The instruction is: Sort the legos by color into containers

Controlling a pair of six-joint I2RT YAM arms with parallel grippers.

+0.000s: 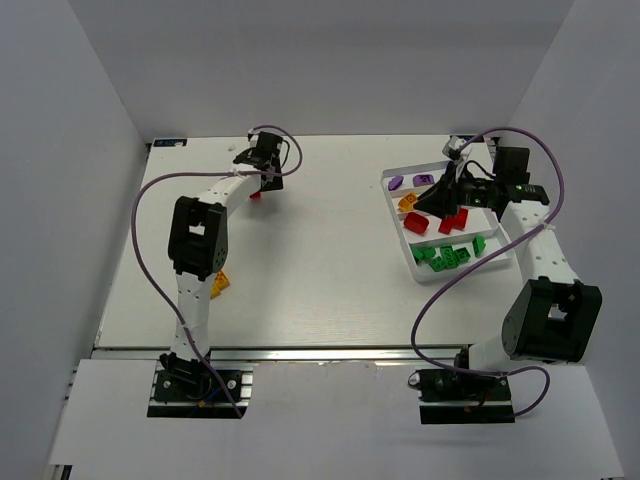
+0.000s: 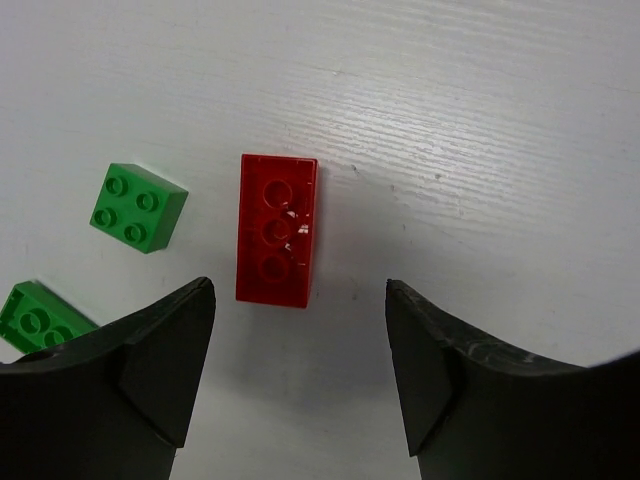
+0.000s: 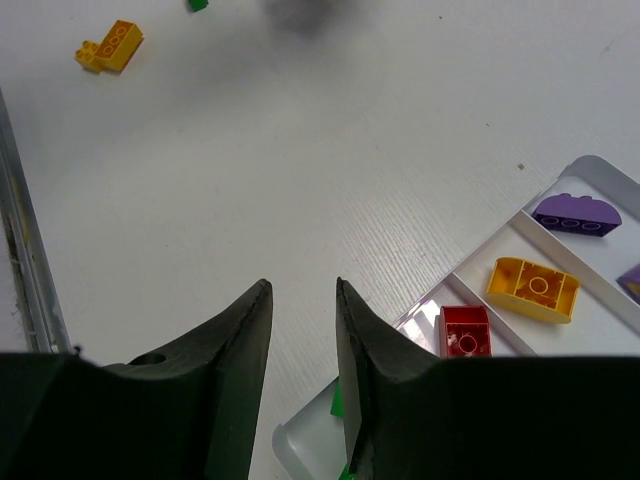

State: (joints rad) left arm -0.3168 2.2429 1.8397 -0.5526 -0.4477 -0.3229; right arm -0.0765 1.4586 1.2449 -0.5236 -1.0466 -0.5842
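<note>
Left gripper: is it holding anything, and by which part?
Nothing. The left gripper is open over the red brick, which lies flat on the table, clear of both fingers.

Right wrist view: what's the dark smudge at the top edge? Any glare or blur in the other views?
Right wrist: the smudge is a blurred dark patch, too soft to identify; the tray is sharp. Left wrist: sharp, with small white glints on the red brick. Top external: a bright glare band at the near edge of the table; otherwise even light.
</note>
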